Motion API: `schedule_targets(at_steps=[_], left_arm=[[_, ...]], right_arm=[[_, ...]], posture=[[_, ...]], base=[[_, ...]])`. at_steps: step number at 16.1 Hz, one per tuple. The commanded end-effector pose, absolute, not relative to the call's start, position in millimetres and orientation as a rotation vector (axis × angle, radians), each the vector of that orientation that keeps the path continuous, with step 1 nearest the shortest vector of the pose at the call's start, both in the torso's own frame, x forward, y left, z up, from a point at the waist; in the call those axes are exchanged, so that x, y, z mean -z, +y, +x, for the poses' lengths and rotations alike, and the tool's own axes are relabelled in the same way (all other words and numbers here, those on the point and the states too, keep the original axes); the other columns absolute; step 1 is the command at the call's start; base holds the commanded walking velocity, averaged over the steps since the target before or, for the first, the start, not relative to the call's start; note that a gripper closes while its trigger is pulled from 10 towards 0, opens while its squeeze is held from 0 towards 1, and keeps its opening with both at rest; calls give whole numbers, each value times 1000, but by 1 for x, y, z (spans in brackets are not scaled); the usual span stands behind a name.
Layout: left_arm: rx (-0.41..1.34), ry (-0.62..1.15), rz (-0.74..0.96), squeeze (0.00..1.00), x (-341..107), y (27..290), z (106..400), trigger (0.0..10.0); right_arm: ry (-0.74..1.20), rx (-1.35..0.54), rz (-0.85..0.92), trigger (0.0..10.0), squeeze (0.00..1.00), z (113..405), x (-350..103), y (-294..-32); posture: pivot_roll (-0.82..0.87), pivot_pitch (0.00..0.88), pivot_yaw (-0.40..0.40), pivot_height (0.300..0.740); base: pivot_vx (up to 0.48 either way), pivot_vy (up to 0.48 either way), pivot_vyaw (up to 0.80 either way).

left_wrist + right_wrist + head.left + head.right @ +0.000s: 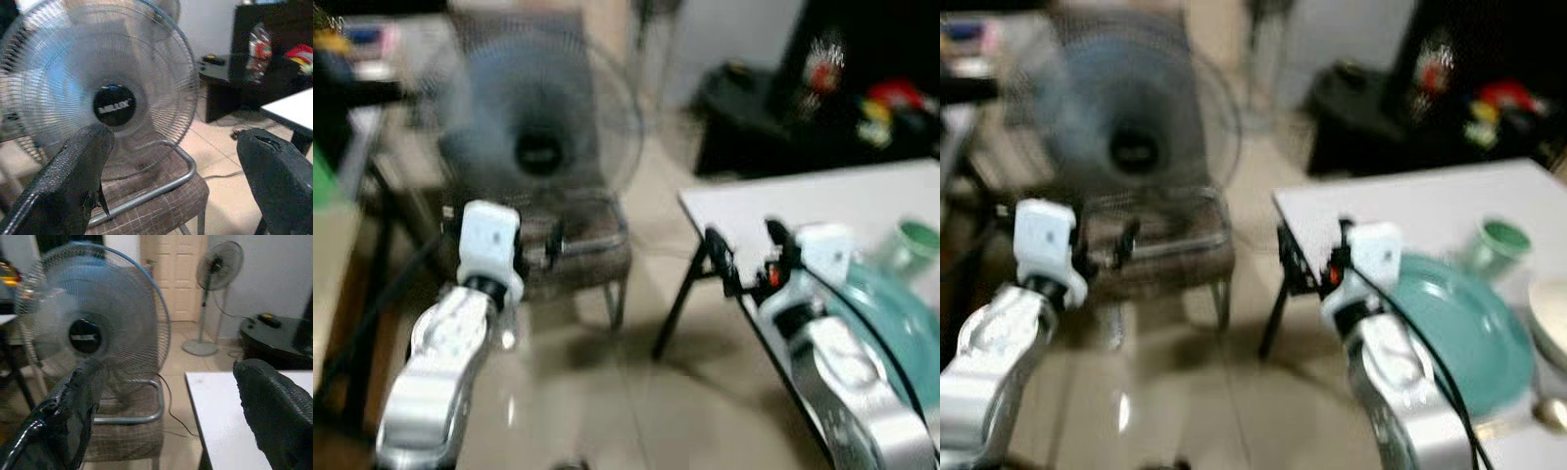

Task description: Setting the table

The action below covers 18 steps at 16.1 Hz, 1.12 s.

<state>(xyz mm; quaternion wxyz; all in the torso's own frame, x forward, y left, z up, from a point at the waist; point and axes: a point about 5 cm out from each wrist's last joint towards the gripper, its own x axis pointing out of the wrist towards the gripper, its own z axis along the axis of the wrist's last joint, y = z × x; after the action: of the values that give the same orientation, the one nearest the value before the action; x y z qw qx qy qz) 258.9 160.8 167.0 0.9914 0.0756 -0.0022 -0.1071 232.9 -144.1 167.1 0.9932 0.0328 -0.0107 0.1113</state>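
Note:
A white table point(1410, 206) stands at the right and carries a teal plate point(1459, 333), a green cup point(1498, 245), a pale bowl point(1552, 313) at the edge and a spoon point(1552, 411). My right gripper point(1315, 245) is open and empty, hovering at the table's far left corner, just left of the plate. My left gripper point(536, 250) is also open and empty. It is held out over the floor in front of a chair point(578, 255). The head views are blurred.
A large blue-rimmed fan point(105, 88) sits on the brown chair seat point(161, 210) straight ahead. A low black cabinet point(773, 117) with colourful items stands behind the table. A pedestal fan point(217, 264) is near a door. Tiled floor point(607, 392) lies between chair and table.

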Motion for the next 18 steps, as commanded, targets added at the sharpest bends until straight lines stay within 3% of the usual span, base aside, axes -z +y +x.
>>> schedule_targets(at_steps=[1,5,7,18], left_arm=[[235,-32,143,0,-173,158,258,10000],[211,-27,131,0,-172,158,261,10000],[190,-19,120,0,-169,162,257,10000],[180,-8,127,0,-169,166,257,10000]], right_arm=[[-18,-218,71,10000,1000,232,-166,-145],[-13,-221,66,10000,1000,231,-163,-146],[1,-165,89,10000,1000,233,-159,-151],[56,-135,94,10000,1000,234,-149,-153]], posture=[[-9,26,-56,740],[-12,30,-50,740],[-6,7,-75,740],[8,14,-73,740]], base=[[0,0,800],[0,0,800],[0,0,0],[0,361,0]])
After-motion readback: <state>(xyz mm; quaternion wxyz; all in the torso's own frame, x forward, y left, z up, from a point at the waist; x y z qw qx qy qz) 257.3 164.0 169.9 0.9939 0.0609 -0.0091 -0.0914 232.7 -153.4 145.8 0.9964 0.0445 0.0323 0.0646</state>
